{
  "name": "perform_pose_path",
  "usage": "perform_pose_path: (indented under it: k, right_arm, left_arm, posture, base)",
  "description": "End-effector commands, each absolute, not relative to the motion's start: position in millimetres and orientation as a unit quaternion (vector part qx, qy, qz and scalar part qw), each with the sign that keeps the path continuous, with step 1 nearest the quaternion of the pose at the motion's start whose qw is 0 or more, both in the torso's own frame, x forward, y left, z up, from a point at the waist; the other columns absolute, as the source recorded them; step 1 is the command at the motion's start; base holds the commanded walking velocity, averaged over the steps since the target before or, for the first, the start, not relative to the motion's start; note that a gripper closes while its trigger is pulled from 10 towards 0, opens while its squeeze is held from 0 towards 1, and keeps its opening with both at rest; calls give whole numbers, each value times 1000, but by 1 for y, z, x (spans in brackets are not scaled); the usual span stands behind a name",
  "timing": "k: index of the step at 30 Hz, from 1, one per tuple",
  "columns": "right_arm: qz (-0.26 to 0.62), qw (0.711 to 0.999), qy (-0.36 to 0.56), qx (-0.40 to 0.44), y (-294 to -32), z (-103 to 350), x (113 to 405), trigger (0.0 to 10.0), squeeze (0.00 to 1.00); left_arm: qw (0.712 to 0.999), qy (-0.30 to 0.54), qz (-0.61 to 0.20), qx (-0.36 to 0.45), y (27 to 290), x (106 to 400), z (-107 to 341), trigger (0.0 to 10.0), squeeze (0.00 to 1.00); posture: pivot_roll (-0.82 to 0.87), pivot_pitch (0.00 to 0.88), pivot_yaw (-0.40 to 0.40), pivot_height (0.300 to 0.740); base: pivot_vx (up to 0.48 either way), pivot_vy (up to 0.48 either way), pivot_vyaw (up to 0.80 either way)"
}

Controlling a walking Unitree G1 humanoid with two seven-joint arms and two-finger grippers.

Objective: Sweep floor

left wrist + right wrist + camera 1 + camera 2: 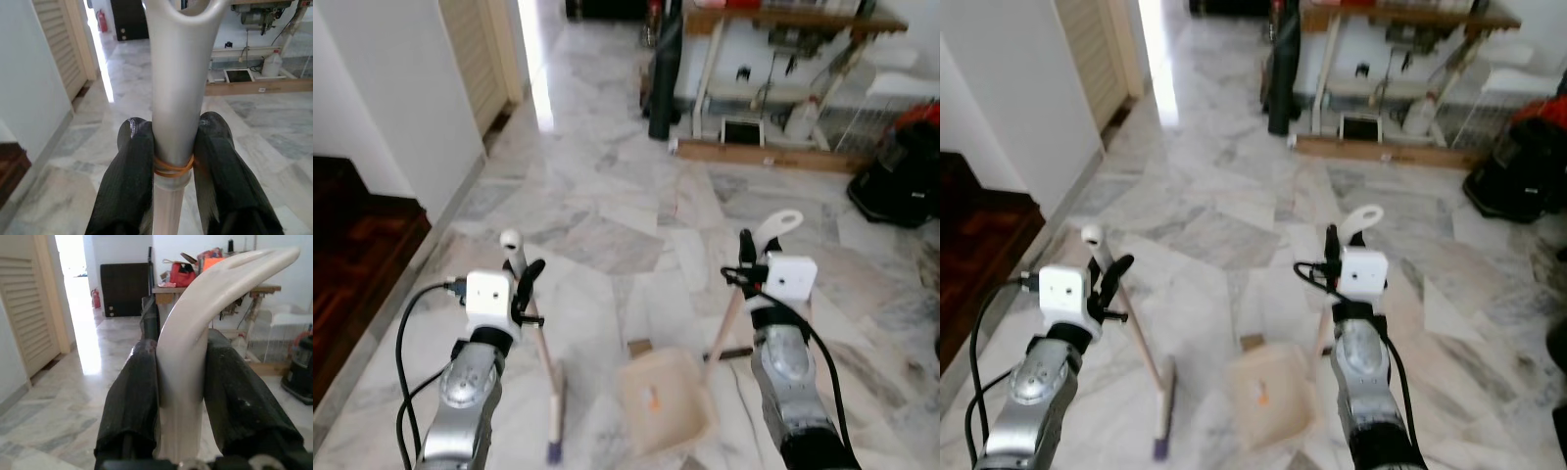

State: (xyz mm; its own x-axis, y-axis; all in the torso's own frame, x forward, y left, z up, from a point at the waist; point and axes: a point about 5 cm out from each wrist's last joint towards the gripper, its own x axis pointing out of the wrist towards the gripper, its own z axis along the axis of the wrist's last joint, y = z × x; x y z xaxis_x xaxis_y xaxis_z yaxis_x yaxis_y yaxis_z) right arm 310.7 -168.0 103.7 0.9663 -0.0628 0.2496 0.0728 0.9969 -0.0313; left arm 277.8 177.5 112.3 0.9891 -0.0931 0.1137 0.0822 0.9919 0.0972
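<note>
My left gripper clamps the broom handle; my right gripper clamps the dustpan handle.

Left gripper jaws clamped on pale broom handle, orange rubber band beneath

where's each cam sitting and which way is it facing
Left and right eye views: on the head, looking forward and down at the marble floor; both silver arms, broom and dustpan show.
Left wrist view: looks along the left gripper clamping the broom handle.
Right wrist view: looks along the right gripper clamping the dustpan handle.
All share the wooden workbench ahead.
</note>
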Motion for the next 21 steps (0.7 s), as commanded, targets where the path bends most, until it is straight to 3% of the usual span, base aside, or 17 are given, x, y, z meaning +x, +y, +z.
perform_pose_path:
  k: [1, 21]
  right_arm:
    - [-43, 988, -142, -28, -176, 112, 311, 10000, 0]
    - [-45, 989, -136, -30, -176, 109, 311, 10000, 0]
  left_arm:
    - [995, -73, -52, 49, 172, 279, 118, 10000, 0]
    - [995, -73, -53, 49, 171, 278, 118, 10000, 0]
  posture:
    - [41, 35, -17, 740]
    - [42, 29, -17, 740]
  base:
    - [360, 0, 0]
    - [360, 0, 0]
